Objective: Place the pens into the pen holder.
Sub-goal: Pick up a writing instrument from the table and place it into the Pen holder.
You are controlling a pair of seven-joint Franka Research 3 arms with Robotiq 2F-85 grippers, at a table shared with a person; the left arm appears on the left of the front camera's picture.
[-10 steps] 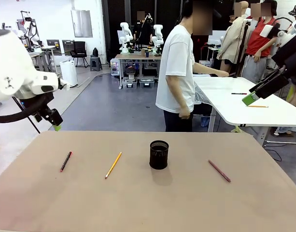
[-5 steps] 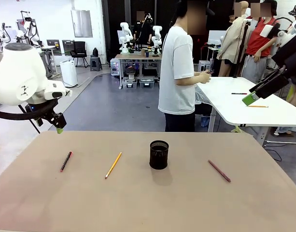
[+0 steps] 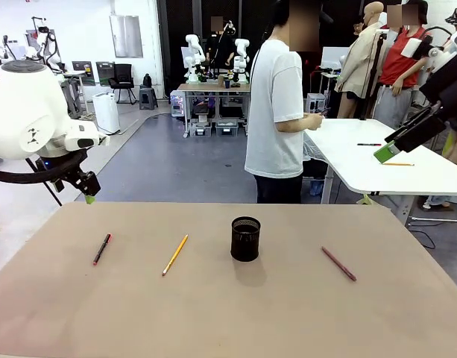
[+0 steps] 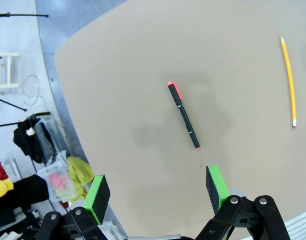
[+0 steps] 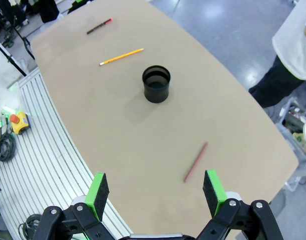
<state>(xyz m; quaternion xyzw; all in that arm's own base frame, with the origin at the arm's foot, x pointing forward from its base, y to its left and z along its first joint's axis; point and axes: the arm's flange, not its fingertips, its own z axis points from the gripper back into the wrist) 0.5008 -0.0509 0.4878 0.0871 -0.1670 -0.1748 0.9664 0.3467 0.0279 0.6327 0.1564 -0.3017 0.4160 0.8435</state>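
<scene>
3 pens lie flat on the tan tabletop (image 3: 228, 313), 0 in the holder, so the task looks to be at its very start. The thin dark pen with a pink-red end (image 4: 183, 115) is far on the robot's left. The thin yellow-orange pen (image 3: 175, 254) lies between it and the cup. The thin dark red-maroon pen (image 3: 338, 263) is alone on the right side. The small black wire-mesh cylindrical pen holder (image 3: 245, 239) stands upright mid-table, mouth up, and looks empty from the right wrist view. All 4 things are well apart, probably spread so each pick is clean with no neighbour in the way.

Left gripper (image 4: 156, 189) hangs over the table's left edge, jaws wide apart, nothing between the green pads (image 4: 98, 192). The dark pen sits just ahead of the gap, so my guess is it's target 1. It runs roughly crosswise to the closing direction, so little wrist roll should be needed.

Right gripper (image 5: 155, 187) is held high, off the table's right side, jaws apart and empty, looking down over the whole top. The maroon pen is nearest to it. It is likely parked there to leave the left arm room.

Person in a white T-shirt (image 3: 276, 97) stands beyond the far edge, turned to another table, touching nothing here.

Risk: the pens are thin and low, so the pads must reach the surface, and a pen may roll or slip.
</scene>
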